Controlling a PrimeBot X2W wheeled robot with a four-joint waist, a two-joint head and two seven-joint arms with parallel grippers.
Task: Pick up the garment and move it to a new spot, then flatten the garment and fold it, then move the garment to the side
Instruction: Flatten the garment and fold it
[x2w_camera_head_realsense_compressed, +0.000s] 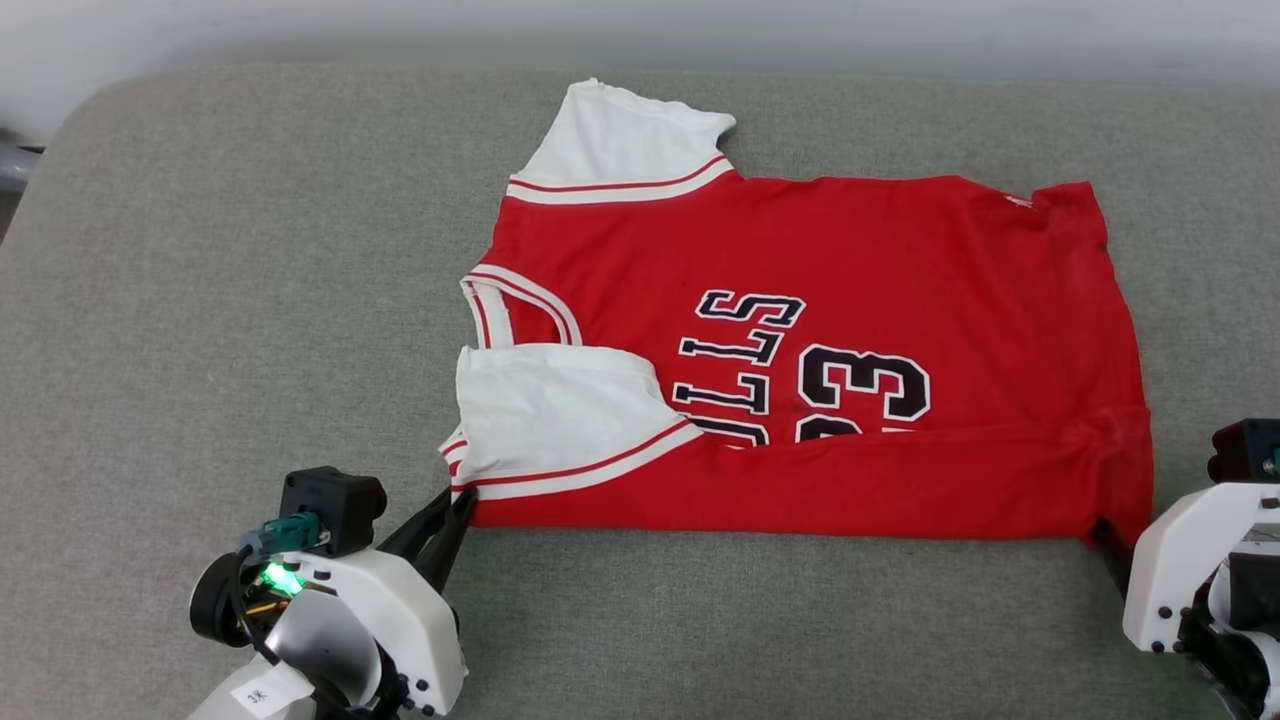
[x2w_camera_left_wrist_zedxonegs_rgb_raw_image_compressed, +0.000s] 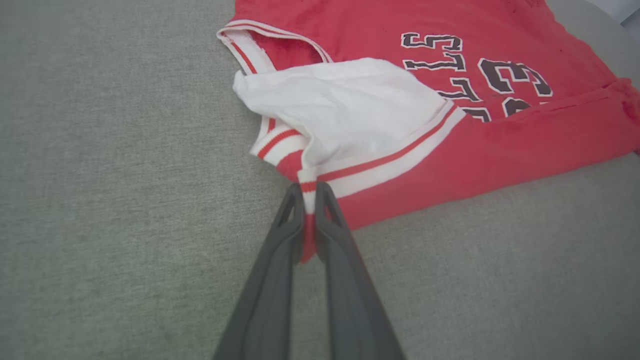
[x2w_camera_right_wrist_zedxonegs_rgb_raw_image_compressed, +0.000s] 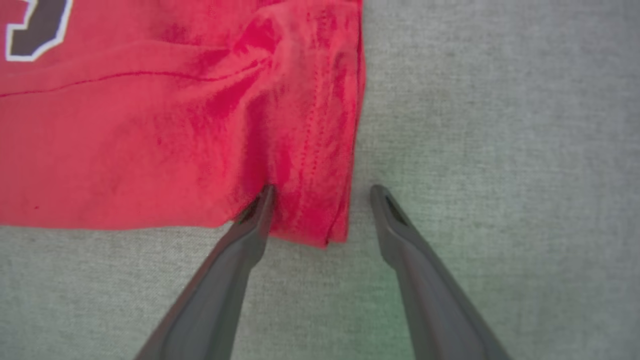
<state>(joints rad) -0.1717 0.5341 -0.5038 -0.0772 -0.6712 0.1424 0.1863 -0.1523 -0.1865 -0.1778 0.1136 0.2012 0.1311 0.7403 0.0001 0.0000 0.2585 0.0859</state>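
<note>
You have one garment (x2w_camera_head_realsense_compressed: 880, 250) before you, a red jersey lying flat on the grey padded surface (x2w_camera_head_realsense_compressed: 250, 300). Its near long edge is folded over onto the body, so the fold covers the lower part of the black lettering (x2w_camera_head_realsense_compressed: 740, 345) and of the two digits, 23.

Two white sleeves show. The far sleeve (x2w_camera_head_realsense_compressed: 620, 140) is spread out past the garment's far edge. The near sleeve (x2w_camera_head_realsense_compressed: 555, 400) is folded in over the red body, just beside the one neck opening (x2w_camera_head_realsense_compressed: 510, 315).

Two grippers work the garment, one at each near corner:

- **Left gripper** (x2w_camera_left_wrist_zedxonegs_rgb_raw_image_compressed: 310, 189): it sits at the garment's neck-end corner. Its two fingers (x2w_camera_left_wrist_zedxonegs_rgb_raw_image_compressed: 270, 280) are pressed together on the near sleeve's red-and-white striped trim, and a narrow strip of that cloth is pinched between them.
- **Right gripper** (x2w_camera_right_wrist_zedxonegs_rgb_raw_image_compressed: 322, 189): it sits at the garment's hem-end corner with its two fingers (x2w_camera_right_wrist_zedxonegs_rgb_raw_image_compressed: 225, 280) spread wide and gripping nothing. One fingertip touches a crease just inside the hem. The other is over the grey surface just beside the hem edge, and the garment's corner lies between them.
</note>
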